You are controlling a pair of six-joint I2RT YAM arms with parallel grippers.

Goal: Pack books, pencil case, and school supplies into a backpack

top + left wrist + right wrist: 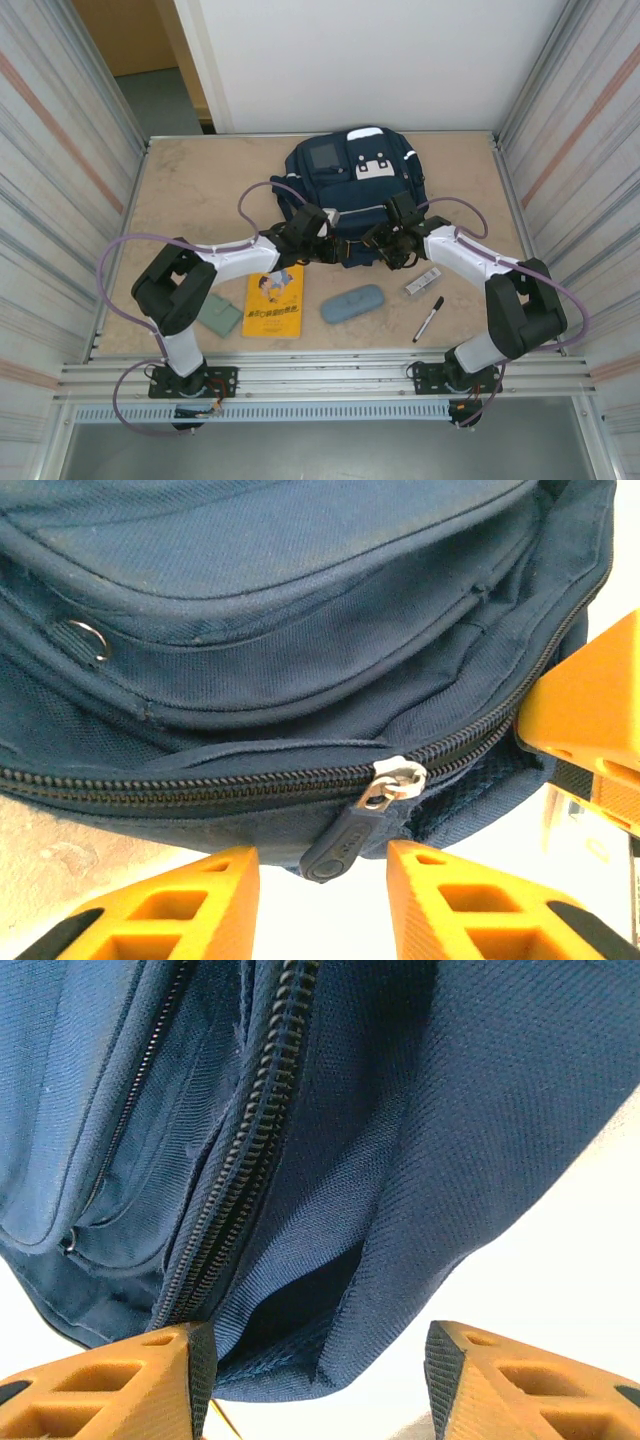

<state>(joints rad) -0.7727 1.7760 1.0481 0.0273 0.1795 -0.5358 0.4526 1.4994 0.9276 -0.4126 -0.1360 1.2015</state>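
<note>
Navy backpack (345,165), near edge behind jaws

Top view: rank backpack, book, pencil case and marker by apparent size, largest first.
1. backpack
2. book
3. pencil case
4. marker, which is nearly as long as the case but much thinner

The gaps are plain, and distance from the camera doesn't change the order.
</note>
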